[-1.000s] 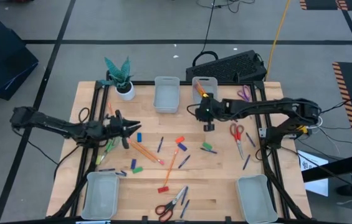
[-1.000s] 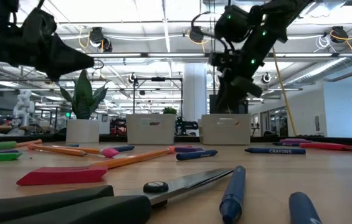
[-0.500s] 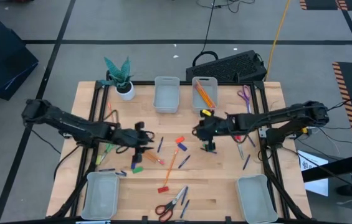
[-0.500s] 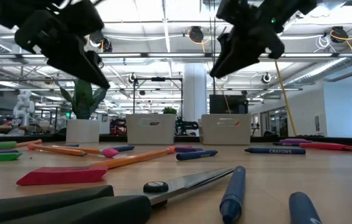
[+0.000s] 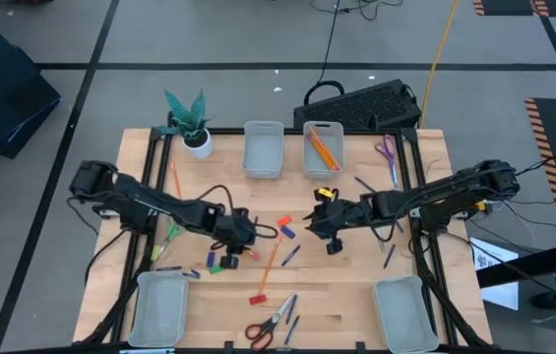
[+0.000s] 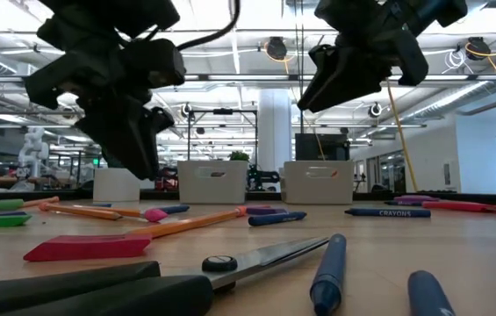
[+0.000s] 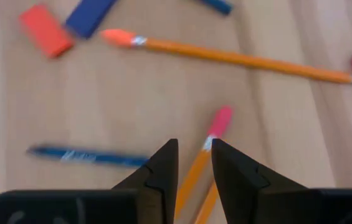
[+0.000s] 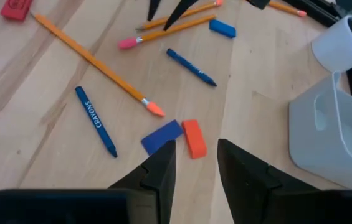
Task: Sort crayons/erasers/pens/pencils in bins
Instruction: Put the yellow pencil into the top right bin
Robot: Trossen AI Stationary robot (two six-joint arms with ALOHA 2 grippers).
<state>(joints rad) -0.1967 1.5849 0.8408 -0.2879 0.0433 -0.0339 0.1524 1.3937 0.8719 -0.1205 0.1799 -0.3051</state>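
"CRAYONS" on a dark blue crayon

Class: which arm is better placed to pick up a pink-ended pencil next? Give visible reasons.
Left. The left gripper, open, hangs right over a pink-ended pencil, which shows between its fingers. The right gripper, also open, is over the red eraser and blue eraser, farther off.

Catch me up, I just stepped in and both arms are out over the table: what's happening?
A two-arm robot is sorting stationery into bins. The left gripper hangs open over a pink-tipped pencil at mid-table, apparently lining up to grab it. The right gripper hangs open and empty near a blue eraser and a red eraser. One far bin already holds orange pencils; crayons, pens and scissors are scattered on the table.
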